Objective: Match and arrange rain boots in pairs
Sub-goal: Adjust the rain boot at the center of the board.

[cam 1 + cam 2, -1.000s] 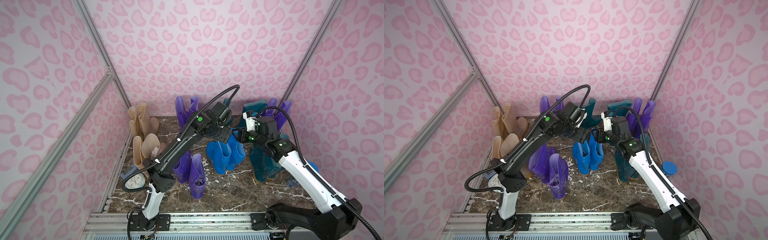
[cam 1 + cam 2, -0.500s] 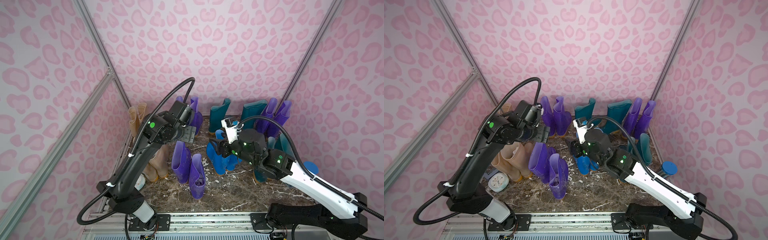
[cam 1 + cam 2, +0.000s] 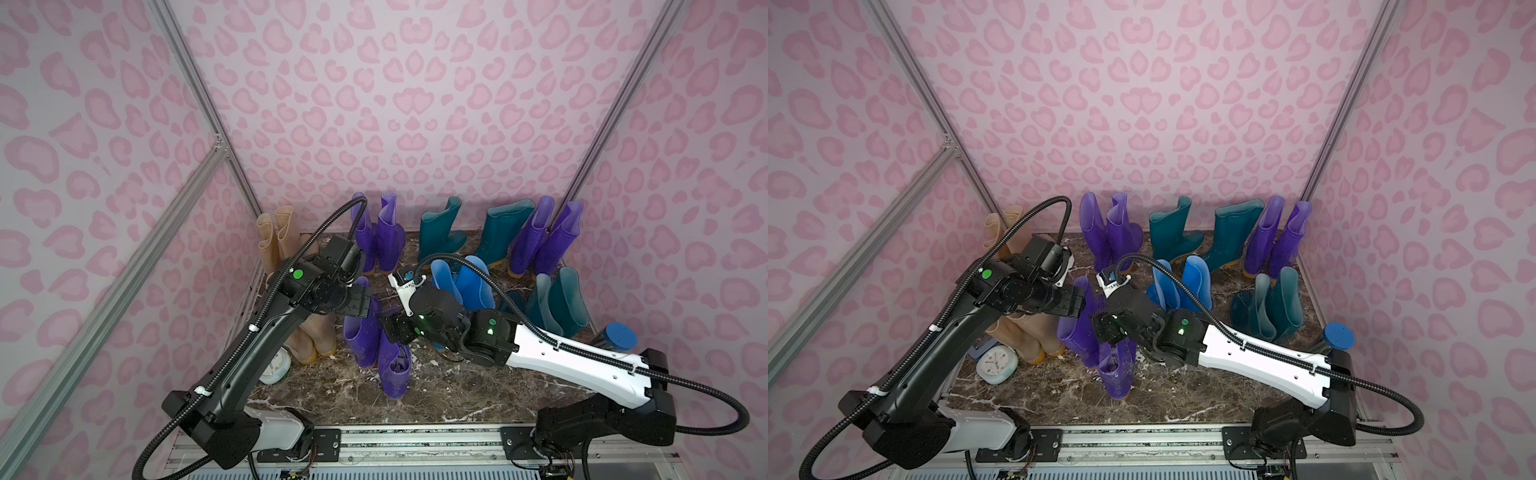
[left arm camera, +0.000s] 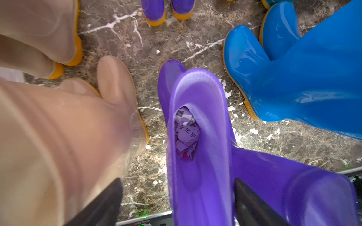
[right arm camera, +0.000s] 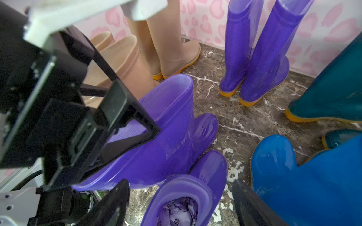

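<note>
At lower centre of the desk (image 3: 457, 395), a purple boot (image 4: 197, 137) is straddled by the left pincer (image 4: 177, 182), spread wide and closed on nothing. A second purple boot (image 5: 186, 187), just beside it, is bracketed by the equally wide right pincer (image 5: 180, 184). The glossy, paper-stuffed rubber is judged light, slippery and soft-walled, best pinched at the shaft rim. Since half a second earlier, the left pincer has been brought down from the back purple pair (image 3: 390, 241), and the right across from the blue boots (image 3: 469, 282).
</note>
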